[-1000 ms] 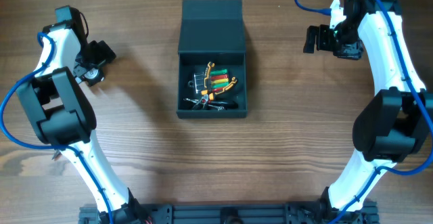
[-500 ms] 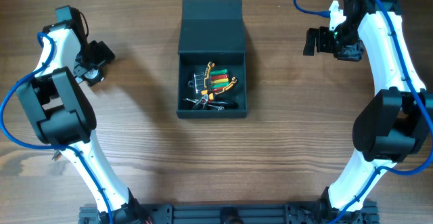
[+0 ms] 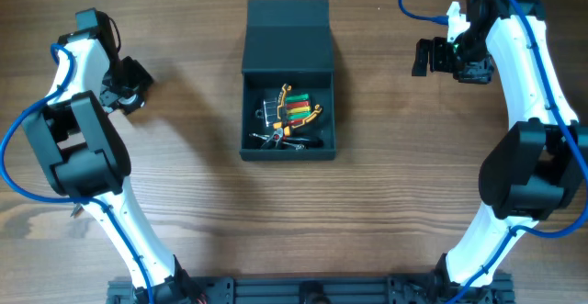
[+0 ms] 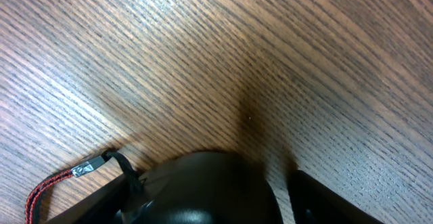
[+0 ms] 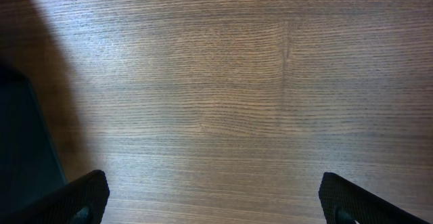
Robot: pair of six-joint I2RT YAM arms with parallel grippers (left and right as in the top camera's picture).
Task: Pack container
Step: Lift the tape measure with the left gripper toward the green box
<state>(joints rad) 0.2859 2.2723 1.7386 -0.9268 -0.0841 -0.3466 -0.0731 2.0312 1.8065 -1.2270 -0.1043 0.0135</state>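
Finding no readable word, brand, number or sign in the overhead or right wrist views. Catching only a white tag [image 4: 84,168] clipped on a red-and-black braided cable [image 4: 46,187] at the near left of the left wrist view. Carrying some dark print there, yet staying too small and blurred for reading.

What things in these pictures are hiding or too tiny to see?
- Tools in the container: overhead view, too small and tangled to name each.
- Left pincer: left wrist view, blurred and cut by the bottom edge; open or shut unclear.
- Container in the right wrist view: only a dark sliver, cut by the left edge.
- Red-and-black cord: left wrist view, runs off the bottom edge.
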